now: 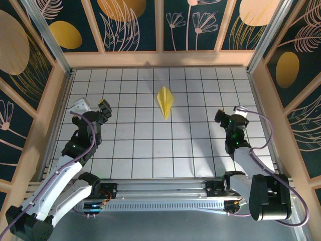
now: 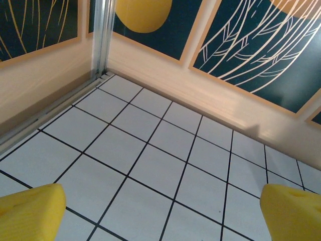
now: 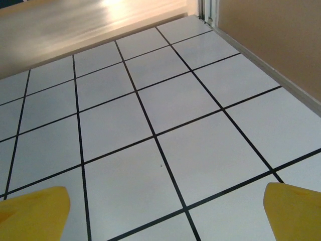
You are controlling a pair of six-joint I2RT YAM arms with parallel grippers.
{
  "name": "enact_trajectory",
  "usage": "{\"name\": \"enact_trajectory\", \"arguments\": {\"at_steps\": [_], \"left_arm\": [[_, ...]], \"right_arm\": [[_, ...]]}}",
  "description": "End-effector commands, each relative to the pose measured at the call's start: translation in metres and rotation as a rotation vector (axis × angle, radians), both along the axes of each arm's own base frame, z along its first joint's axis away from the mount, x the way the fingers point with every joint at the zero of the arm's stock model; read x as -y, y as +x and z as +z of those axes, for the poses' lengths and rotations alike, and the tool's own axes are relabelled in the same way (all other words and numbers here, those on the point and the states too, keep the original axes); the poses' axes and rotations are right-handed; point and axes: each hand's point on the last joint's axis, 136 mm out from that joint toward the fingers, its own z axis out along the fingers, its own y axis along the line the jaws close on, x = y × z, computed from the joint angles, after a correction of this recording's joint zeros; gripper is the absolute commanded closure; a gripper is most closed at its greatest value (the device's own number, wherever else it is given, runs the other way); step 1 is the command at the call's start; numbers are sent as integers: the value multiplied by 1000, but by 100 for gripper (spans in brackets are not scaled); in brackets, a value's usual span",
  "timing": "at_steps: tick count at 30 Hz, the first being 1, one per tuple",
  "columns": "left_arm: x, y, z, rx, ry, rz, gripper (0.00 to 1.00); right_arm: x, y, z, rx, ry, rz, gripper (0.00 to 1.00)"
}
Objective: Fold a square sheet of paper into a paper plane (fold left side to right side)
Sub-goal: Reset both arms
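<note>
White gridded tabletop (image 1: 135, 150) carries the narrow, pointed yellow paper plane (image 1: 165, 102) at its far middle. My left gripper (image 2: 163, 213) and right gripper (image 3: 163, 213) gape wide, empty, nearer its front edge. Folding looks finished; next I'd simply park both arms.

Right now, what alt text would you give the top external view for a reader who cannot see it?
A yellow paper plane lies on the white gridded table, midway between two robot arms and touched by neither. The left gripper and right gripper sit at either side, both open and empty.
</note>
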Motion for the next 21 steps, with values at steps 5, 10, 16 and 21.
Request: {"name": "enact_trajectory", "arguments": {"at_steps": [5,10,16,21], "left_arm": [[-8,-2,6,3,22,30,1],[-8,-2,4,-5,31,32,1],[-8,1,-4,-27,57,37,1],[-7,6,-20,-48,102,34,1]], "right_arm": [[-2,16,30,252,9,61,1],[-10,26,20,271,-15,134,1],[-21,34,20,298,-98,227,1],[-21,23,11,368,-96,240,1]]}}
